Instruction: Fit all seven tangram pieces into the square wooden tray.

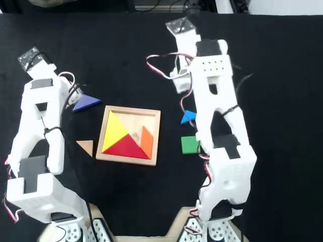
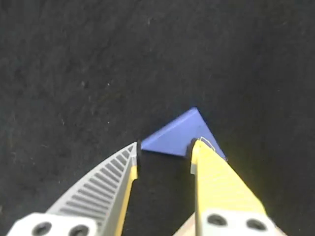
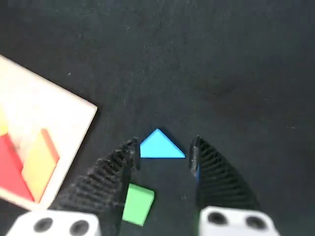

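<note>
Left hand (image 2: 167, 144) spreads open, fingertips either side of the dark blue triangle (image 2: 178, 133) on the table (image 2: 74, 73). Right hand (image 3: 163, 144), also open, flanks the light blue triangle (image 3: 161, 148) near the wooden tray (image 1: 132, 110), which holds three coloured pieces (image 1: 126, 147).

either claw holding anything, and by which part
Nothing held: left claw open at the blue triangle, right claw open at the cyan triangle.
</note>
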